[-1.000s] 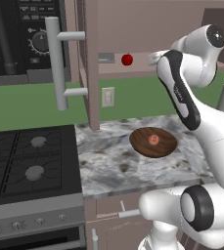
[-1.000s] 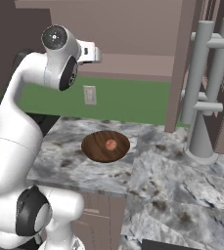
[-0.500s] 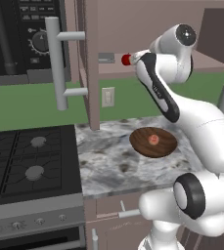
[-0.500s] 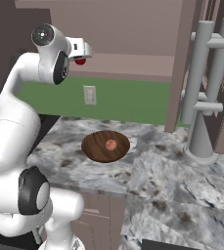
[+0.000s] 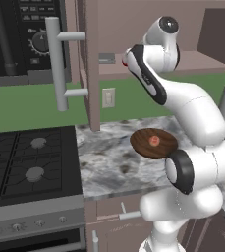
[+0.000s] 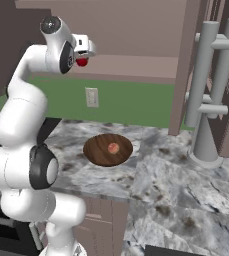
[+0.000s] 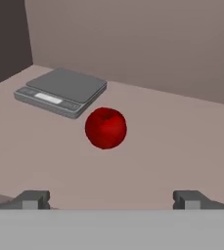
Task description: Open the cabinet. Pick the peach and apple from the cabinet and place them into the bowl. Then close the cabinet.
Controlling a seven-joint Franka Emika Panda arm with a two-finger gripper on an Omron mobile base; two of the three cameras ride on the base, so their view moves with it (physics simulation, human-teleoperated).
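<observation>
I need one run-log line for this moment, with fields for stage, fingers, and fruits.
stage: reaching for apple on cabinet shelf | fingers: open, apart from apple | peach: in bowl | doors: open

Grey kitchen scale on shelf, black stove, microwave, wall outlet, marble counter
</observation>
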